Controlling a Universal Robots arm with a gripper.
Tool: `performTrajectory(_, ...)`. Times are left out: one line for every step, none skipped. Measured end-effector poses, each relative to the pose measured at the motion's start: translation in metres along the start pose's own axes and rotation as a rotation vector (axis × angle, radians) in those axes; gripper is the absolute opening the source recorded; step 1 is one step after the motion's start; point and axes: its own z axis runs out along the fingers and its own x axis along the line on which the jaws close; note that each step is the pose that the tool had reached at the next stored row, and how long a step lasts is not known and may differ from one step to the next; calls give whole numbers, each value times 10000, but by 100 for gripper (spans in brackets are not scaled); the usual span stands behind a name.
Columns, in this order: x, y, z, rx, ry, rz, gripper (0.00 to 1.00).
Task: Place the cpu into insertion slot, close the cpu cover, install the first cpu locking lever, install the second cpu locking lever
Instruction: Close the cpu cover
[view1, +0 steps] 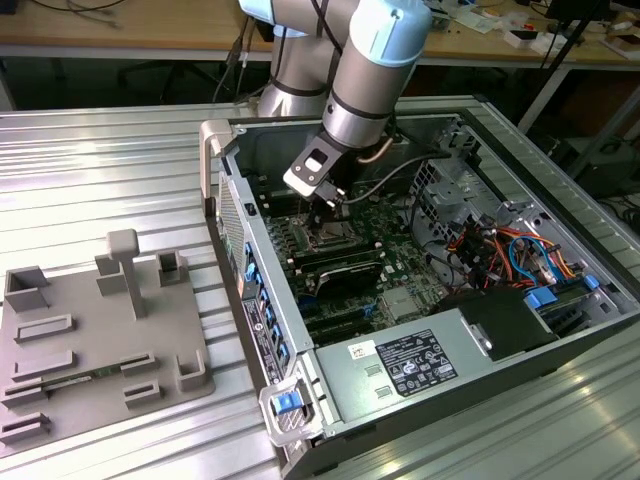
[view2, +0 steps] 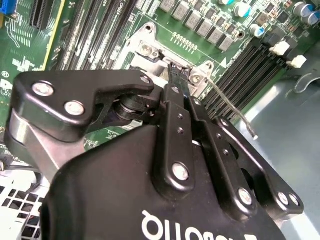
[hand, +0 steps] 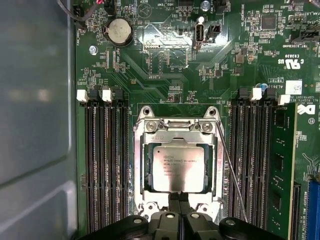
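The cpu (hand: 178, 169) lay flat in the insertion slot (hand: 148, 172), silver face up, directly ahead of the gripper (hand: 177, 202) and on its centre line in the first wrist view. Around the chip we saw the cpu cover (hand: 138, 150) lowered, its silver frame bordering the chip on all four sides, and the fingertips stood at the frame's near edge; we could not tell whether they touched it. The two fingers were drawn together with no gap between them, and we saw nothing held between them. To one side of the fingers, just outside the frame, ran a thin wire locking lever (hand: 231, 170). Its long axis followed the side of the socket, from the frame's far corner back toward the gripper, and it splayed slightly away from the frame at the near end. In the second wrist view a second lever (view2: 231, 106) seemed to stand off the board, its bent free end hanging clear, so we judged it not yet latched. This second lever was on the opposite side of the socket from the first. Banks of long black memory slots (hand: 105, 165) flanked the socket on both sides of the tool, all on the green motherboard (hand: 165, 65). In the exterior view the arm reached down into the open computer case (view1: 235, 230), its wrist above the socket.
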Motion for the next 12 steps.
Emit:
performTrajectory(0, 15, -1, 0, 1, 1, 11)
performTrajectory(-1, 50, -3, 0, 0, 0, 11)
performTrajectory(-1, 93, -5, 0, 0, 0, 11)
performTrajectory(-1, 123, -6, 0, 1, 0, 11)
performTrajectory(-2, 148, -7, 0, 1, -2, 11)
performTrajectory(-2, 186, -9, 0, 0, -3, 11)
performTrajectory(-2, 208, -10, 0, 1, -3, 11)
performTrajectory(-2, 227, -11, 0, 0, -2, 11)
performTrajectory(-2, 248, -12, 0, -1, -2, 11)
performTrajectory(-2, 256, -13, -3, -3, -3, 11)
performTrajectory(-1, 256, -12, -43, -9, -2, 11)
performTrajectory(0, 257, -11, -100, -14, -4, 11)
